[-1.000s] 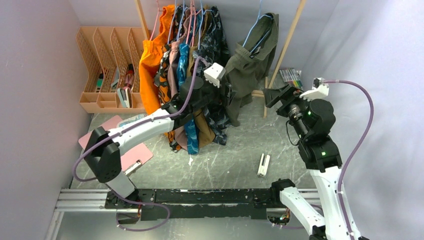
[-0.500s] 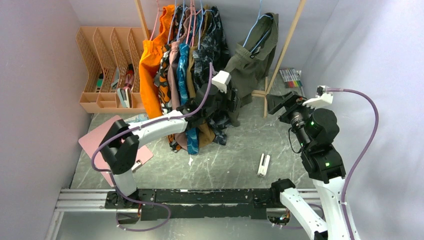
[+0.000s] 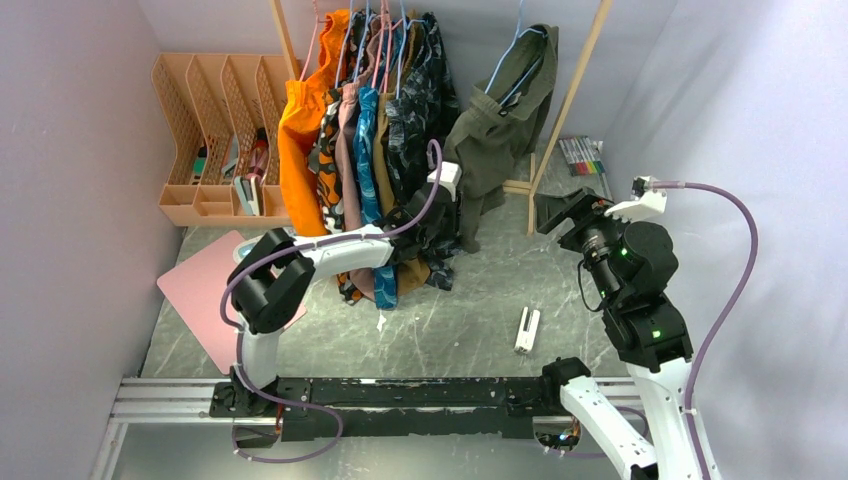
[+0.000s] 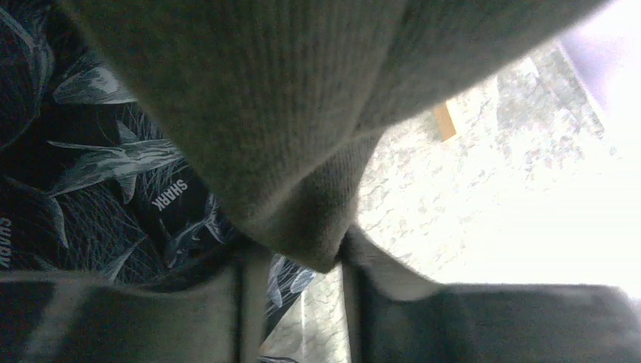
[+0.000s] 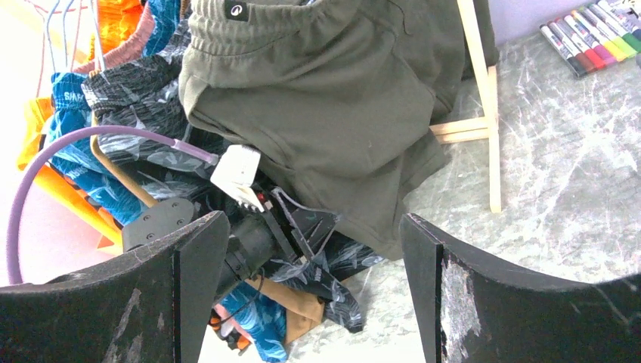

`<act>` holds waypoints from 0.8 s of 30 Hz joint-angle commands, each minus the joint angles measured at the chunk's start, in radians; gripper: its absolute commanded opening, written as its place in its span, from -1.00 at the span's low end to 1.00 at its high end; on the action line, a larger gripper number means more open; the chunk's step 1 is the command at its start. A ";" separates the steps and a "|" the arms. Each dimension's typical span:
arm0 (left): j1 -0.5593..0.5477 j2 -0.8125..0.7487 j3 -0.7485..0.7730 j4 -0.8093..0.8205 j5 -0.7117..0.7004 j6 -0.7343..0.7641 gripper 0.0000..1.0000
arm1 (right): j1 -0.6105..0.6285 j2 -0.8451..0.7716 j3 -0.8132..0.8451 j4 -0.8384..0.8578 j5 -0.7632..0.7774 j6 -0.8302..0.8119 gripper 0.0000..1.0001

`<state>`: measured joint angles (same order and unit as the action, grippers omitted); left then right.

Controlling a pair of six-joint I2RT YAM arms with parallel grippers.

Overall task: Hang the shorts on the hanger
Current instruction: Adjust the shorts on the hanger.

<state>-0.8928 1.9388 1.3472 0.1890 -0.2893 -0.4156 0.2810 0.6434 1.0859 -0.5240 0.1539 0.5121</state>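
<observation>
At the far left a peach file organiser (image 3: 205, 120) stands against the wall, with a pink board (image 3: 195, 285) lying on the grey marbled table (image 3: 450, 320) in front of it. Next comes a wooden rail packed with hung clothes, from an orange garment (image 3: 298, 130) to a dark shark-print one (image 3: 425, 110). The left gripper (image 4: 302, 318) reaches across in front of these to the lower corner of the shorts (image 3: 505, 115). That olive corner dips between its 2 fingers (image 4: 121, 318), but I cannot tell whether they pinch it. The shorts hang draped over the light-blue hanger (image 3: 498, 72), hooked on the rail apart from the other clothes. Right of them are a slanted wooden post (image 3: 575, 85) and coloured markers (image 3: 582, 155). The right gripper (image 3: 558, 212) hovers near the shorts, jaws spread wide, holding nothing.
</observation>
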 commanded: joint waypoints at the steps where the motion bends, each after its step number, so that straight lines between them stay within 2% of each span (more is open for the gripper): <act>1: -0.004 -0.026 0.006 0.041 0.017 -0.010 -0.34 | 0.012 -0.014 0.004 -0.001 0.031 -0.023 0.74; 5: -0.031 -0.080 0.004 0.035 0.047 -0.001 -0.84 | 0.015 -0.014 0.030 -0.005 0.057 -0.045 0.74; 6: -0.044 -0.094 0.013 0.017 0.054 0.001 -0.86 | 0.016 -0.014 0.037 -0.006 0.068 -0.055 0.74; 13: -0.130 -0.223 0.019 -0.082 0.045 0.002 -0.86 | 0.022 -0.015 0.086 -0.010 0.107 -0.090 0.75; 18: -0.153 -0.257 -0.024 -0.119 0.062 -0.047 -0.84 | 0.022 -0.025 0.067 -0.008 0.089 -0.074 0.75; 24: -0.173 -0.240 -0.098 -0.091 0.159 -0.082 -0.59 | 0.022 -0.024 0.038 -0.015 0.069 -0.060 0.75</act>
<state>-1.0523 1.6794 1.2900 0.1062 -0.2226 -0.4660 0.2943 0.6235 1.1400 -0.5381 0.2302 0.4484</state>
